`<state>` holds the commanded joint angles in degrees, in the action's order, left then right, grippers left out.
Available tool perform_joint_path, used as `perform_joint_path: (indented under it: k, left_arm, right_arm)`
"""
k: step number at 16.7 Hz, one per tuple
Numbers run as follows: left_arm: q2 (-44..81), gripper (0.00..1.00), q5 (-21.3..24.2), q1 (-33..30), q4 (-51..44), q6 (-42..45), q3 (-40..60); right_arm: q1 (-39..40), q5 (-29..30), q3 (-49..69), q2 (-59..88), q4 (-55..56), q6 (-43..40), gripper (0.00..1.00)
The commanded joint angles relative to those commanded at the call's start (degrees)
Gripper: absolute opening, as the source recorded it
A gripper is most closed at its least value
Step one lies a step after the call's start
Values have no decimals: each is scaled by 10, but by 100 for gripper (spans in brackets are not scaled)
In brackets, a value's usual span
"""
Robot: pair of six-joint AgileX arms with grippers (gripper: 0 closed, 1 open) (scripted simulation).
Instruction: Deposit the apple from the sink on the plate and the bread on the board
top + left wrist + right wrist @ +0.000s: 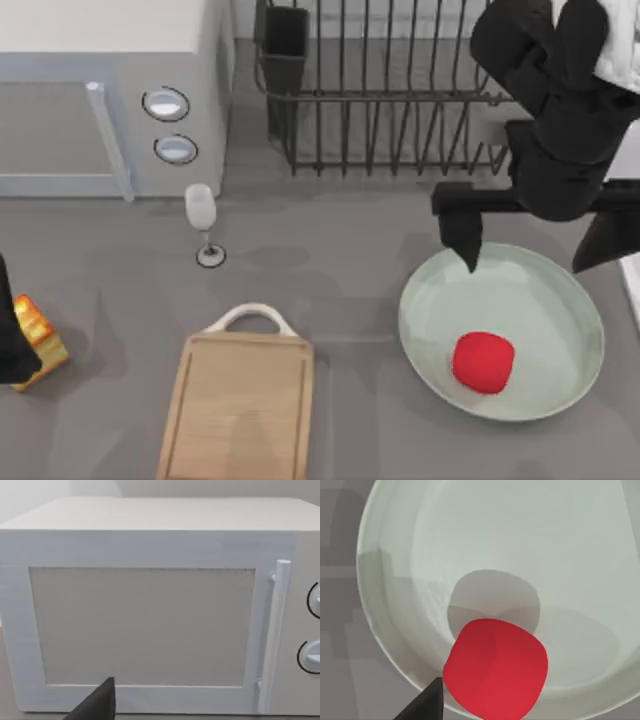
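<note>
Apple (pixel 484 362) loose inside plate (pixel 560 300) rim, right gripper (pixel 530 255) fingers spread wide above; left fingers' state unclear.

Light wooden board (pixel 238 410), smooth matt apple (pixel 484 362), pale glazed-looking plate (pixel 560 290), dark wire rack (pixel 380 90), perhaps metal.

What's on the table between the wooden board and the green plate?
Nothing. In the top view, the stretch of grey table between the board and the plate is bare. The apple sits on the plate itself.
</note>
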<state>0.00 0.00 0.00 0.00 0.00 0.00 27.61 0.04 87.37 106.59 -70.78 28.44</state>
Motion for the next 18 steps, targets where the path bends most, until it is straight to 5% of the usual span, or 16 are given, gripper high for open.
perform_joint_path:
  k: [9, 18]
  left_arm:
    - [0, 100, 0, 0, 0, 0, 0]
    - [0, 100, 0, 0, 0, 0, 0]
  right_arm:
    - [-24, 0, -71, -79, 59, -24, 100]
    - [-134, 0, -427, -543, 342, -138, 100]
